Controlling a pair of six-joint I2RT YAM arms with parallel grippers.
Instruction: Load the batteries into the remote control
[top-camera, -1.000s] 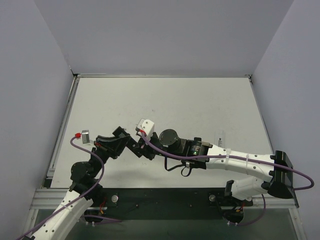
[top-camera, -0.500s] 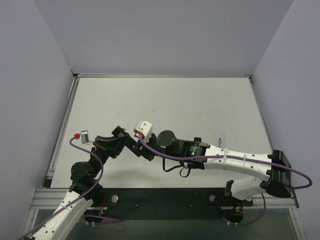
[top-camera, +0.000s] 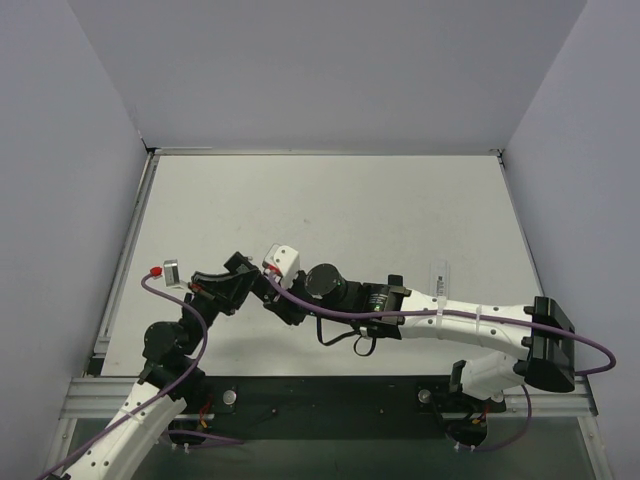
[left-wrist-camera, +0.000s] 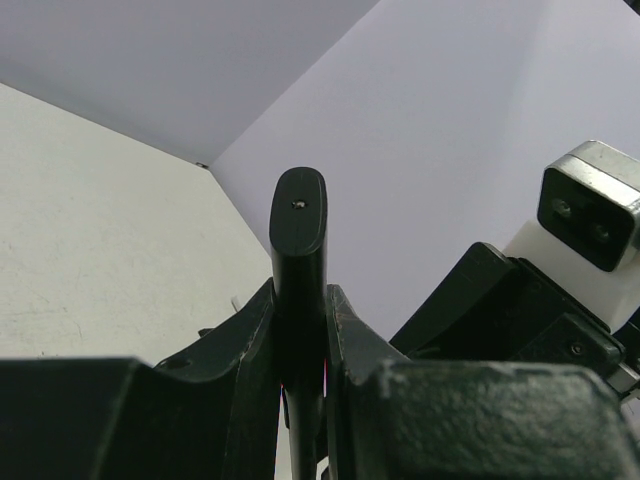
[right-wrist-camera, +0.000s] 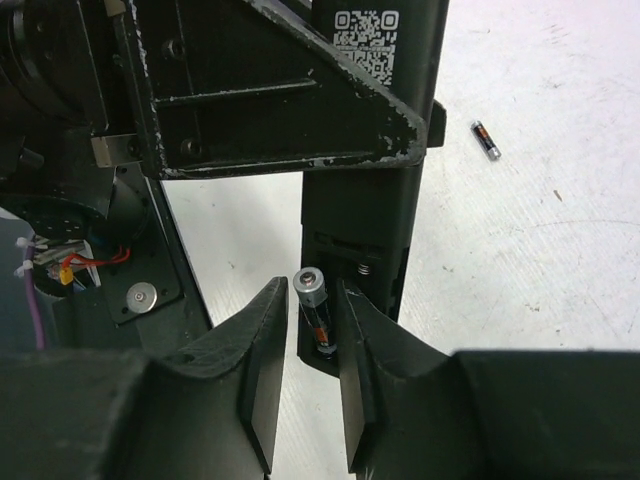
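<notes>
My left gripper (left-wrist-camera: 300, 295) is shut on the slim black remote control (left-wrist-camera: 298, 215), holding it up off the table. In the right wrist view the remote control (right-wrist-camera: 375, 200) shows a QR label and an open battery bay with a spring. One of the batteries (right-wrist-camera: 313, 300) stands tilted in that bay, its silver end sticking out. My right gripper (right-wrist-camera: 312, 290) straddles it, open, with narrow gaps on either side. Another battery (right-wrist-camera: 485, 139) lies on the table beyond. In the top view the left gripper (top-camera: 255, 285) and the right gripper (top-camera: 278, 302) meet left of centre.
A small white strip-like object (top-camera: 440, 272) lies on the pale table (top-camera: 350, 200) to the right of the arms. Purple-grey walls enclose the table on three sides. The right wrist camera (left-wrist-camera: 590, 205) hangs close to the left gripper.
The right arm has slid a little to the left, closer to the left gripper. The left arm has stayed still with the remote control.
</notes>
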